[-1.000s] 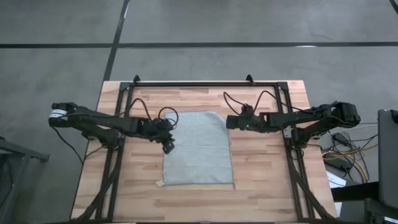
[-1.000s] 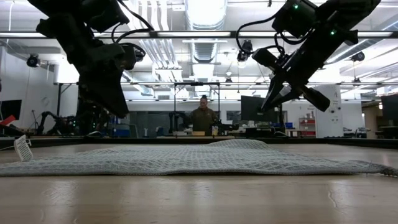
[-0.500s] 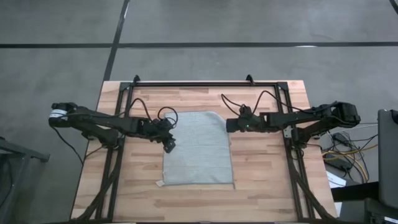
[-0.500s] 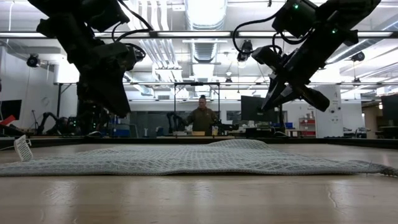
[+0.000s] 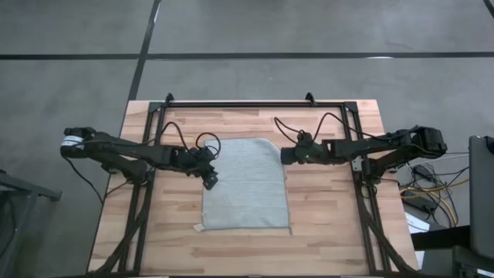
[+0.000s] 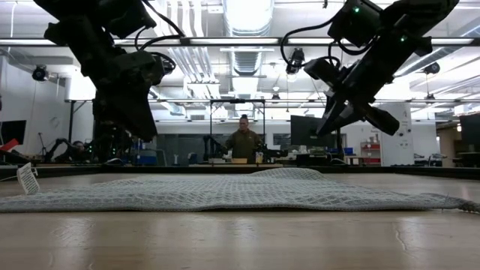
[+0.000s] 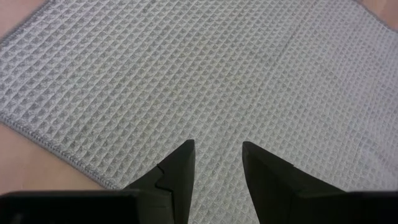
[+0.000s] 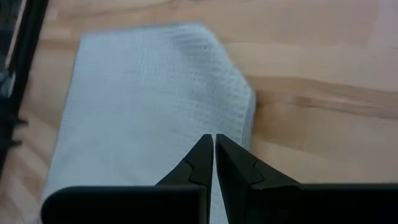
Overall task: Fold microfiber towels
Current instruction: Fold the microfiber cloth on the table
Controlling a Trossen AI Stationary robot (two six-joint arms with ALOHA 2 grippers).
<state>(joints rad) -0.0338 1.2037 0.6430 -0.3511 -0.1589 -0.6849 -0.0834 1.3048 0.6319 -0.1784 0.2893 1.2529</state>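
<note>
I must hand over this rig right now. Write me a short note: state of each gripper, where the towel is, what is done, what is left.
Left gripper: open, empty, above the towel's left edge, not touching it.
Right gripper: shut, empty, above the towel's right edge near the far corner.
Towel: lies spread on the wooden table between the arms, white tag at the near left corner. Its far right corner looks turned in or rounded, with a slight hump there in the low view.
Done: no clear fold visible; the cloth lies mostly flat.
Left: grasp the edges, fold the towel, probably flatten that corner first.
</note>
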